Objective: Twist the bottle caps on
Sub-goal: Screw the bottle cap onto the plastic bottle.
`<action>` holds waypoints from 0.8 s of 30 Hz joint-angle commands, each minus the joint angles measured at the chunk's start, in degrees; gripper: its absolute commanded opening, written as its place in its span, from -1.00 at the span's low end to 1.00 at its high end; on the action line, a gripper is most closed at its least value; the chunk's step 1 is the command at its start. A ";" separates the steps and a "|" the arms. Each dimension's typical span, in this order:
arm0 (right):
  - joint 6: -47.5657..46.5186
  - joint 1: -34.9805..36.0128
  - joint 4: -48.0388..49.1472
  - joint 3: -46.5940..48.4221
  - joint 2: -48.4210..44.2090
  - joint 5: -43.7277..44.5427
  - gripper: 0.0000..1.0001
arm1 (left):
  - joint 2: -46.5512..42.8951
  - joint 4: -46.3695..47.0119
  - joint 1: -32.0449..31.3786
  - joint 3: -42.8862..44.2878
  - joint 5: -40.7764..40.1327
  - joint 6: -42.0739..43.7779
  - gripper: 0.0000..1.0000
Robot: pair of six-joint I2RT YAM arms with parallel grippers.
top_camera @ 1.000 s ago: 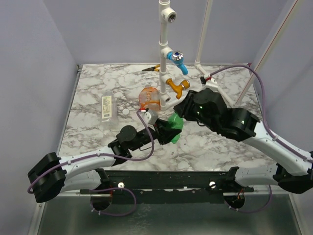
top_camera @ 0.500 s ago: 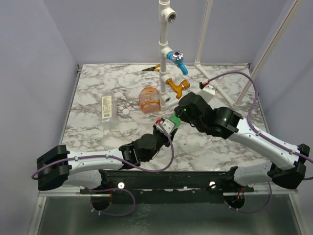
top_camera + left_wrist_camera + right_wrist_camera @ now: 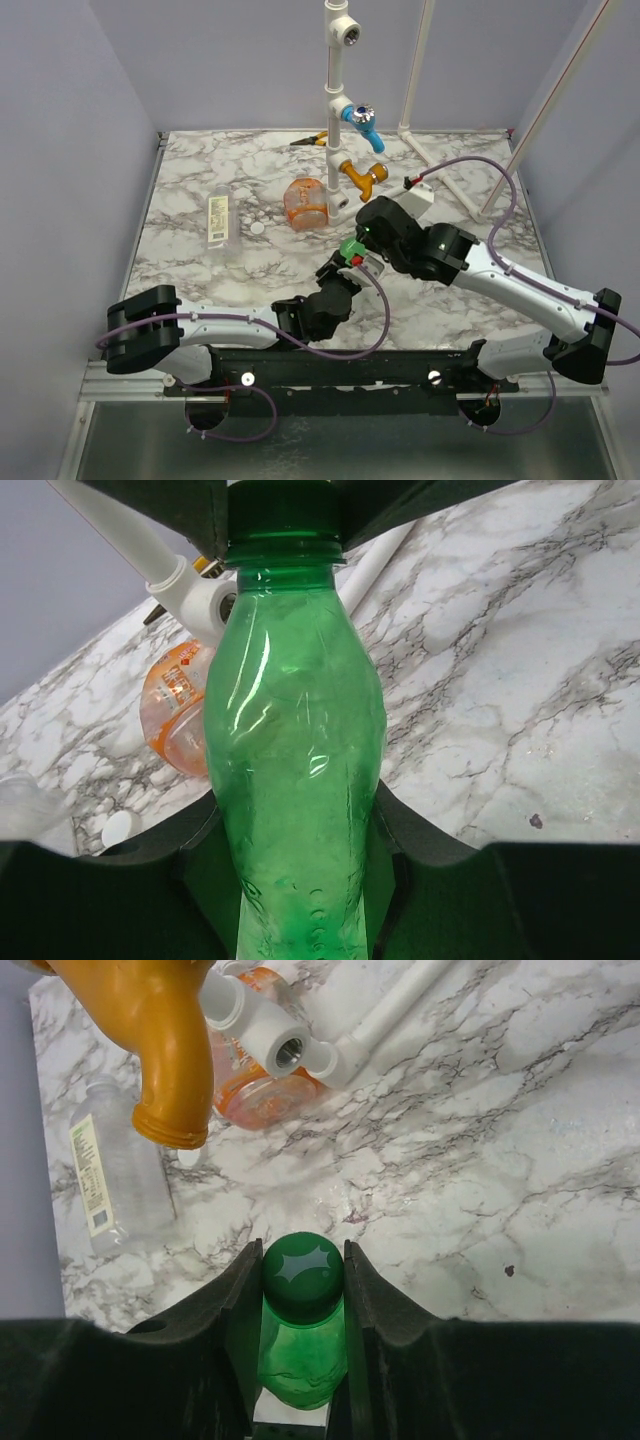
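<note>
The slim green bottle stands upright above the table near the middle. My left gripper is shut on its lower body. The dark green bottle cap sits on the bottle's neck, and my right gripper is shut on it from above. In the top view the left gripper sits just below the right gripper. A white bottle cap lies loose on the table. The orange bottle lies by the pipe frame, and the clear labelled bottle lies at the left.
The white pipe frame rises at the back centre, carrying a blue tap and an orange tap; the orange tap hangs close over the right wrist. Pliers lie at the far edge.
The left arm has moved down and turned, bringing the green bottle from tilted to upright. The right arm has drawn in over the bottle's top. Both grips have held.
</note>
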 commanded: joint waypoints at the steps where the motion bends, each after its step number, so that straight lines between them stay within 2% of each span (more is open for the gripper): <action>1: 0.89 2.47 5.25 -3.48 -1.65 -13.20 -0.83 | 0.10 9.15 -1.00 2.70 4.16 6.41 -1.00; 4: -1.07 2.50 6.39 -2.90 -4.03 -14.19 -0.74 | 1.42 9.15 -0.68 2.02 3.02 6.25 -1.00; 10: -1.30 2.45 2.43 -3.23 -8.22 -14.41 0.34 | -1.34 4.78 1.33 -0.20 7.67 -3.24 -1.00; 12: 0.09 2.46 -0.03 -4.50 -10.25 -13.06 0.57 | -3.39 3.97 1.47 -1.79 9.78 -5.34 -1.00; 16: 3.87 2.47 -6.65 -7.02 -15.26 -9.61 0.73 | -7.61 -3.18 1.84 -3.71 15.29 -11.62 -1.00; 20: 5.50 2.46 -8.73 -12.75 -23.90 -6.46 0.94 | -14.58 -10.34 5.23 -8.83 20.99 -25.02 -1.00; 22: 4.49 2.45 -7.01 -15.29 -28.12 -5.34 1.00 | -17.21 -15.01 8.63 -10.33 23.67 -31.54 -0.91; 24: 1.96 2.47 -3.41 -17.69 -30.46 -4.72 1.00 | -18.23 -19.06 12.22 -10.99 26.20 -36.82 -0.70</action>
